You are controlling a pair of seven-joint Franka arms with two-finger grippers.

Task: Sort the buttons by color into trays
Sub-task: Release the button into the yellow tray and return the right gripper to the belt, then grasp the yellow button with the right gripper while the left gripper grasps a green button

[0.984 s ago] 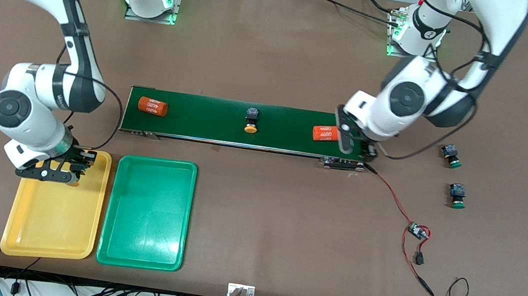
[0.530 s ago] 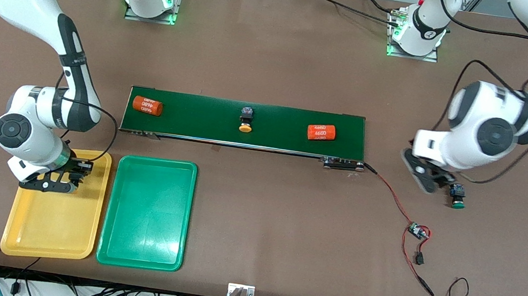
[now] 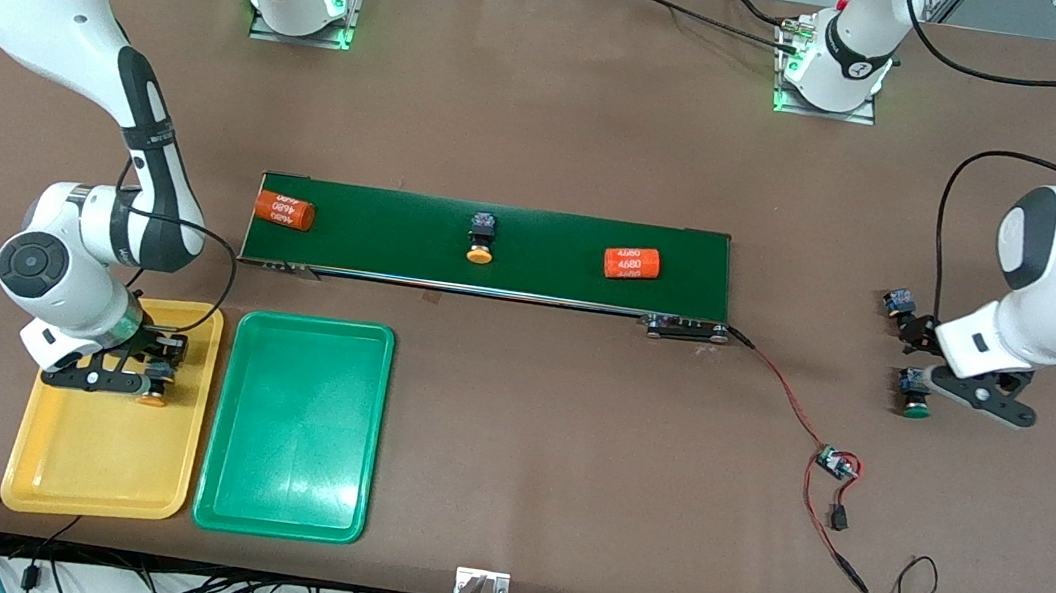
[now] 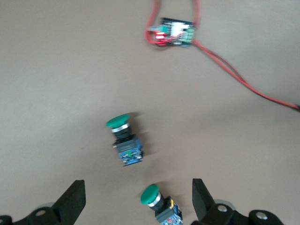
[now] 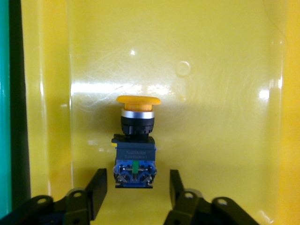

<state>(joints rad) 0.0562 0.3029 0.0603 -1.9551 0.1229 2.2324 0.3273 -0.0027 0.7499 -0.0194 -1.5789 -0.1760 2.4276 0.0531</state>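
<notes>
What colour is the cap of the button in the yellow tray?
Yellow-orange. The button shows best in the right wrist view, lying in the yellow tray.

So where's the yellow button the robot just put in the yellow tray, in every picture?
Front view: the yellow button lies in the yellow tray, under the right gripper.
Left wrist view: not in it.
Right wrist view: it lies between the open fingers.
Shared landmark: the yellow tray.

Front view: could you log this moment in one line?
right gripper: open, yellow button in yellow tray | left gripper: open over green buttons
</notes>
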